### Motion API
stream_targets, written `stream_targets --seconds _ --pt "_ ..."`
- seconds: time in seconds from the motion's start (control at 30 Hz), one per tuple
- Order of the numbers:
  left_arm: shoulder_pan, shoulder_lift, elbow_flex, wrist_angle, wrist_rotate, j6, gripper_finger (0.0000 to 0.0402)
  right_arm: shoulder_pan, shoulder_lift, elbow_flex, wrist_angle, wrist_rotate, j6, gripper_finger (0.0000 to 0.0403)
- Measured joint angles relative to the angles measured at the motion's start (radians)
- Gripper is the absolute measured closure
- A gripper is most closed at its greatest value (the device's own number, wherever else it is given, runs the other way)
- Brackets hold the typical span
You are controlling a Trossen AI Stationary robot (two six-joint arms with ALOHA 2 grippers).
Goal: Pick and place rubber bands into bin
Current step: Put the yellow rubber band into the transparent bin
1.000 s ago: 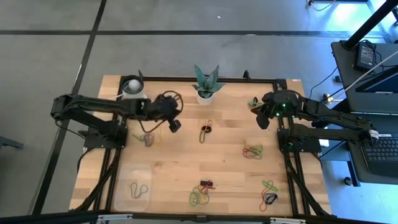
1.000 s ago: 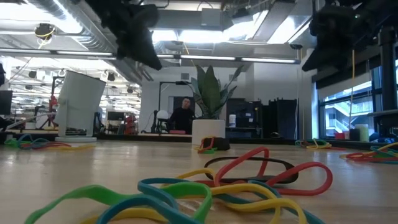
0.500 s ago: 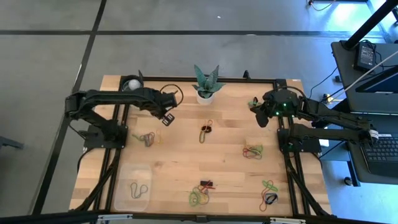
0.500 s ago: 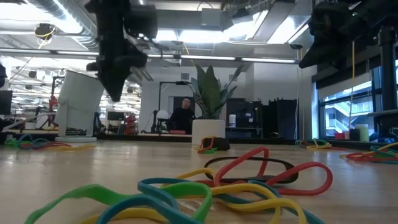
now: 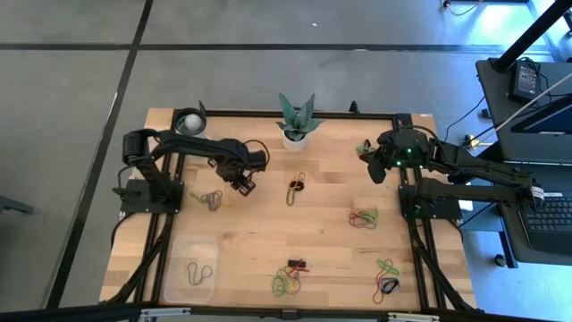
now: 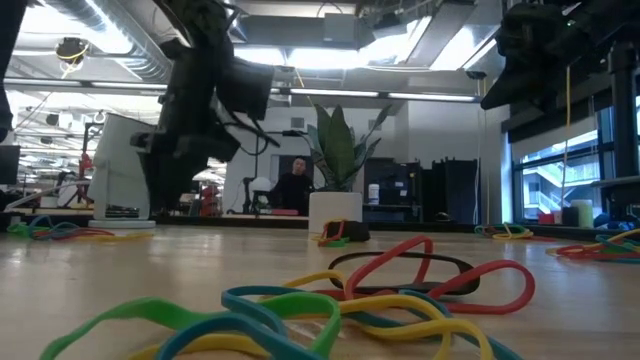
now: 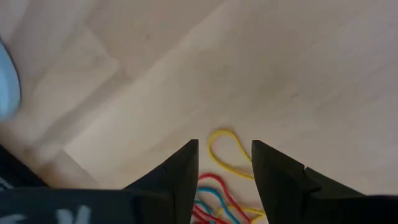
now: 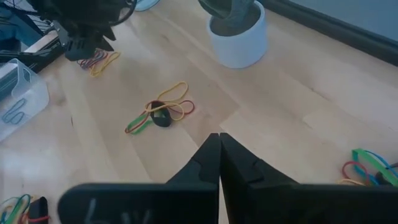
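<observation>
Rubber bands lie in small heaps on the wooden table: one at the left (image 5: 213, 199), one in the middle (image 5: 295, 188), others at the right (image 5: 363, 216) and near the front edge (image 5: 288, 279). The clear bin (image 5: 189, 270) stands at the front left with a few bands in it. My left gripper (image 7: 225, 144) points down, open, just right of the left heap; a yellow loop (image 7: 225, 154) lies on the table below the gap between its fingers. My right gripper (image 8: 219, 138) hovers shut at the far right.
A white cup (image 5: 189, 122) stands at the far left corner and a white plant pot (image 5: 295, 134) at the far middle. More bands lie at the front right (image 5: 387, 277) and by the right arm (image 5: 365, 148). Bare wood lies between the heaps.
My left gripper has come down toward the table and tipped from a slant to pointing straight down, ending beside the left heap of rubber bands. The left arm has folded in toward its base. The bands have stayed where they were.
</observation>
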Motion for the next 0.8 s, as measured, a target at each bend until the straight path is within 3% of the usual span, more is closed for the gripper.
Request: stream_targets --seconds 0.23,0.53,0.8 --pt "-0.047 0.074 0.0 -0.001 0.001 -0.119 0.0284 0.0 0.0 0.0 0.0 0.0 -0.024 0.0398" --pt "-0.056 0.205 0.015 0.011 0.038 -0.097 0.0331 0.0 0.0 0.0 -0.001 0.0 -0.048 0.0398" --pt "-0.062 0.182 0.002 0.041 0.04 -0.147 0.0396 0.0 0.0 0.0 -0.001 0.0 -0.054 0.0398"
